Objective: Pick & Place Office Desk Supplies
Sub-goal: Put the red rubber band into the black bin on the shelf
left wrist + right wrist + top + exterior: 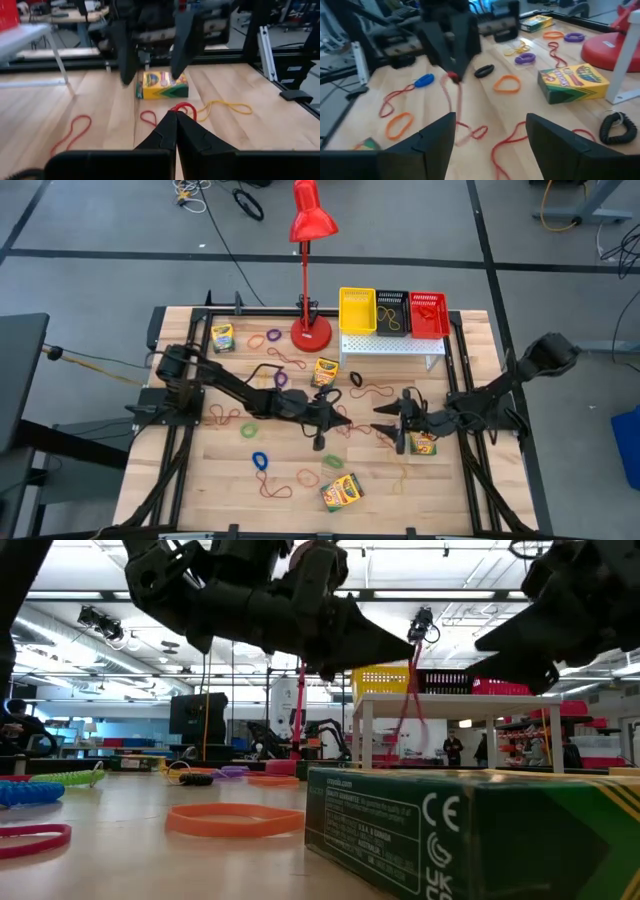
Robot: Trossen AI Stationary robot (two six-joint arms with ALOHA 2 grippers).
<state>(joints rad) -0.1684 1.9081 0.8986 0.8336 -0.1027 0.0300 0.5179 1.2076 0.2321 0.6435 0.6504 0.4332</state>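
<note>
- A red rubber-band loop (pixel 454 100) hangs from the tip of the left tool (pixel 451 65), pinched between its two fingers, which are pressed together. In the left wrist view the loop's red bend (pixel 184 107) shows just beyond the closed tips, above the table (pixel 100 120).
- The hanging part of the loop trails down toward another red loop (pixel 475 132) lying on the table below the left tool.
- The right tool (pixel 490 135) faces the left tool from close by, its fingers spread wide and holding nothing. A yellow-and-green crayon box (pixel 162 85) lies directly under and behind the right tool.
- Risk, slip: the grip appears to be on a thin strand only. A fast move could pull the loop out of the closed tips, and it would drop among the other bands.
- Risk, snag: the hanging end is near the loose red loop. If the two catch, both may lift together, or the held one may be dragged free.
- Risk, collision: the two tools stand tip to tip with little room between. Any advance by either arm could make contact or knock the crayon box.
- Risk, confusion: a second crayon box (pixel 574 82) and several coloured bands lie beside the left tool, which may obscure a dropped loop.
- The yellow bin (pixel 357 311) on the white stand is well apart from both tools, so the carry is long.
</note>
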